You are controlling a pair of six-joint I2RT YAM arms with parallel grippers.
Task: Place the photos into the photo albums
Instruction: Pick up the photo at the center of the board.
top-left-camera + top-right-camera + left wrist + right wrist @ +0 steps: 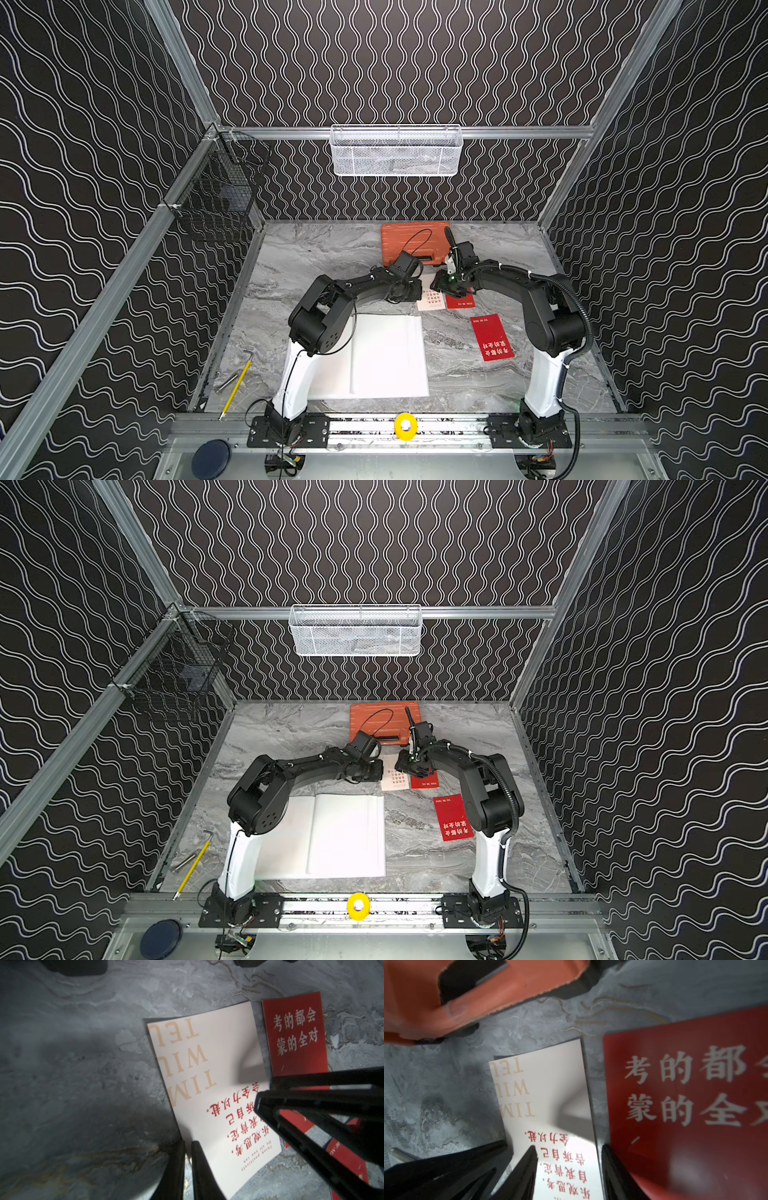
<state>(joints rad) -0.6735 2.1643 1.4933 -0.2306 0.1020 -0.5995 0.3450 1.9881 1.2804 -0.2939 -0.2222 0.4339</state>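
Note:
The photo album (386,357) (345,837) lies open and white at the table's front. Behind it lies a cream photo (430,298) (207,1068) (550,1095) with red characters. A red photo (460,302) (295,1032) (685,1095) lies right beside it. Another red photo (491,337) lies apart to the right. My left gripper (419,291) (188,1144) is shut, its tips at the cream photo's edge. I cannot tell whether it pinches the edge. My right gripper (448,291) (569,1153) is open and straddles the cream photo. One of its fingers is over the photo, the other at the edge next to the red photo.
An orange plastic case (411,243) (477,995) stands just behind both grippers. A yellow stick and a metal key (235,384) lie at the front left. A white mesh basket (397,151) and a black wire basket (216,199) hang on the walls.

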